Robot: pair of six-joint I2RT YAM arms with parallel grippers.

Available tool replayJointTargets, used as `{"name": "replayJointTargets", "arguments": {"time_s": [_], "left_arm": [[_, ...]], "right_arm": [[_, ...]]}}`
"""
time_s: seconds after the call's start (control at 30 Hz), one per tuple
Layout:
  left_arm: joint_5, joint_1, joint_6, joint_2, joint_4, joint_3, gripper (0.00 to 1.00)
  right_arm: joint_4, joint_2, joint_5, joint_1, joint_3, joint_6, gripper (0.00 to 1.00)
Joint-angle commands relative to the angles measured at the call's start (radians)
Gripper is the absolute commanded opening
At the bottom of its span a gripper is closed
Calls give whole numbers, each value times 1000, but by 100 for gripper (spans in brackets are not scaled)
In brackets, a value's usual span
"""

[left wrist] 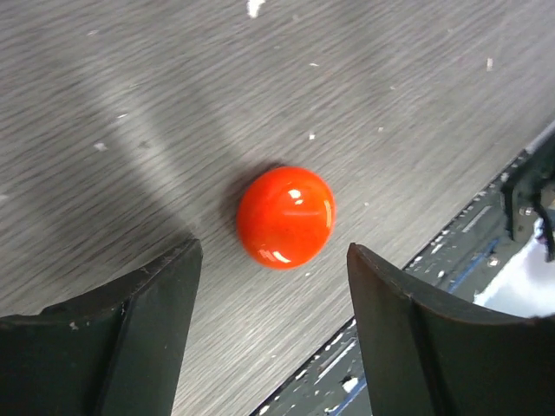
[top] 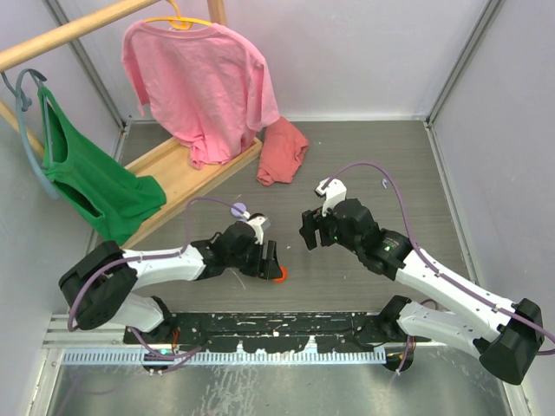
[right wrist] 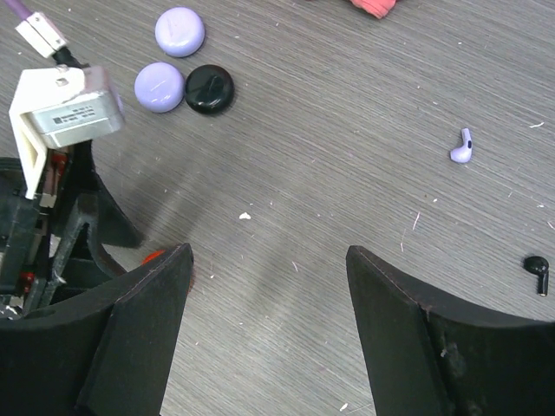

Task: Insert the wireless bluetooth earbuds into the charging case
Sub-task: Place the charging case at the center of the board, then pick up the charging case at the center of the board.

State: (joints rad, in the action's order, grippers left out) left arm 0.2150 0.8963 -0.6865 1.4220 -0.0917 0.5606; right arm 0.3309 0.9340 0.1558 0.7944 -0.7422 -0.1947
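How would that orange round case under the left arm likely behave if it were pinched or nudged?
The orange case shows sharp glossy highlights, so it probably is hard and slippery. Its domed shape suggests flat fingers might squeeze it out sideways. On the smooth table, a nudge would likely make it slide.

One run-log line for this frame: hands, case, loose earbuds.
left hand open, orange-red case just ahead, unheld | right hand open, empty | lavender earbud, black earbud loose on table
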Motion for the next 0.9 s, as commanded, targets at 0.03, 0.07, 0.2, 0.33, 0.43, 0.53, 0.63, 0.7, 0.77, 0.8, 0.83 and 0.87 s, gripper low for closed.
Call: {"name": "replayJointTargets", "arguments": {"time_s": [0.03,0.07,0.2,0.33,0.43,0.53,0.63,0.7,0.77,0.8,0.83,0.87], "left_arm": [[-160,1,63,-104,229,51,74],[-187,0,78,-125,268,60,76],[-294,-29,130,-230,420,94,81],[-339,-109,187,-279,467,109,81],[-339,-175,212,-284,457,129,81],[-357,-221,250,-250,422,147,81],[-379,-255,273,-190,401,179,80],[-360,-275,280,-131,399,224,80],[-354,-279,301,-76,390,259,80],[-354,-279,316,-51,387,276,80],[-357,-279,328,-29,386,292,81],[-358,-280,341,-7,387,307,81]], "right_arm": [[-27,-5,-8,-4,-16,-12,78],[-25,-5,-7,-4,-16,-13,78],[-21,-15,0,-4,-15,-12,78],[-23,-27,7,-3,-7,-15,78],[-26,-32,2,-4,1,-20,78],[-21,-33,-9,-4,0,-24,78],[-19,-39,-16,-3,6,-35,79],[-26,-45,-19,-4,13,-43,78],[-29,-46,-20,-4,19,-47,79],[-29,-47,-22,-3,20,-48,79],[-28,-45,-22,-4,18,-48,79],[-25,-43,-22,-4,17,-47,79]]}}
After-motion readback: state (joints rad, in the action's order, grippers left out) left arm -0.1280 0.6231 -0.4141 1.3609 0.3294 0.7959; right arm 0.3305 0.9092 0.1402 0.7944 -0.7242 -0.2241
